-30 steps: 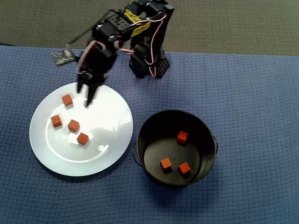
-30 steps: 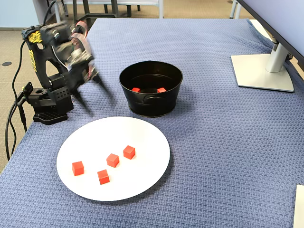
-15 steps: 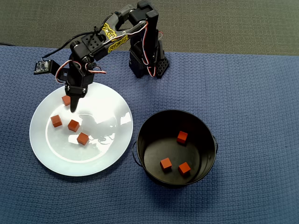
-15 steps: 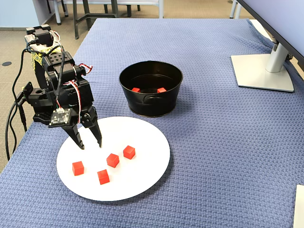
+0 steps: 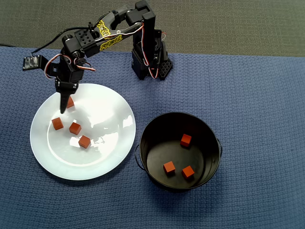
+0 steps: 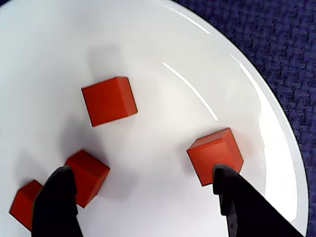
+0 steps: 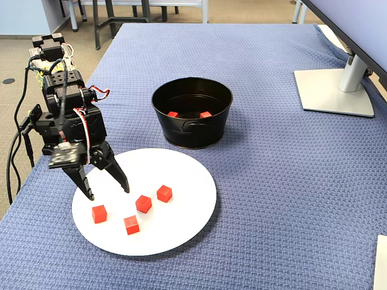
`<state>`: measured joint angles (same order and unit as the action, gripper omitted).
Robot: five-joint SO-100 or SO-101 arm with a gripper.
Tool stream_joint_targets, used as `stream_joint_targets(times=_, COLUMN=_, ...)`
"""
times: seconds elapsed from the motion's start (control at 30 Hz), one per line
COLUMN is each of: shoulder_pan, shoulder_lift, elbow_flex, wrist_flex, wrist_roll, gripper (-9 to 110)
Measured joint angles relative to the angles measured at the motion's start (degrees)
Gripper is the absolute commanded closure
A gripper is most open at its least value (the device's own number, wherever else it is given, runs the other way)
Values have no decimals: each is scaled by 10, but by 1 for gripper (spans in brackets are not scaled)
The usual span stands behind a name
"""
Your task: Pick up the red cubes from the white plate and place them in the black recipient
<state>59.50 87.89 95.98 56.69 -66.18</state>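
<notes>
Pincer (image 7: 106, 192) wide open over white plate (image 7: 181, 229), empty; best lower straight onto nearest red cube (image 6: 215, 155), centre it between the fingers, then close.

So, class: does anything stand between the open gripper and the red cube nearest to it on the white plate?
Nothing visible does. The gripper hangs open over the white plate, and the nearest red cube lies beside one fingertip with only bare plate around it. The other red cubes lie apart from it.
</notes>
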Motion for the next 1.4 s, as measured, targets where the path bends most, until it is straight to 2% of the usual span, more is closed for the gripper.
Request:
stream_joint_targets(times=0.17, shoulder_pan=11, shoulder_lift=-8, elbow_flex=-10, wrist_flex=55, wrist_roll=160, gripper=77)
stream_joint_targets(times=0.5, shoulder_pan=11, shoulder_lift=-8, elbow_flex=-11, wrist_flex=114, wrist_roll=582, gripper=78)
stream_joint_targets(times=0.67, shoulder_pan=11, shoulder_lift=-8, elbow_flex=-11, wrist_flex=134, wrist_roll=711, gripper=76)
stream_joint_targets(times=0.83, shoulder_pan=11, shoulder_lift=-26, elbow_flex=-22, wrist_flex=135, wrist_roll=737, gripper=75)
stream_joint_targets(times=1.4, shoulder_pan=11, shoulder_lift=-185, elbow_flex=-171, wrist_flex=176, wrist_roll=728, gripper=78)
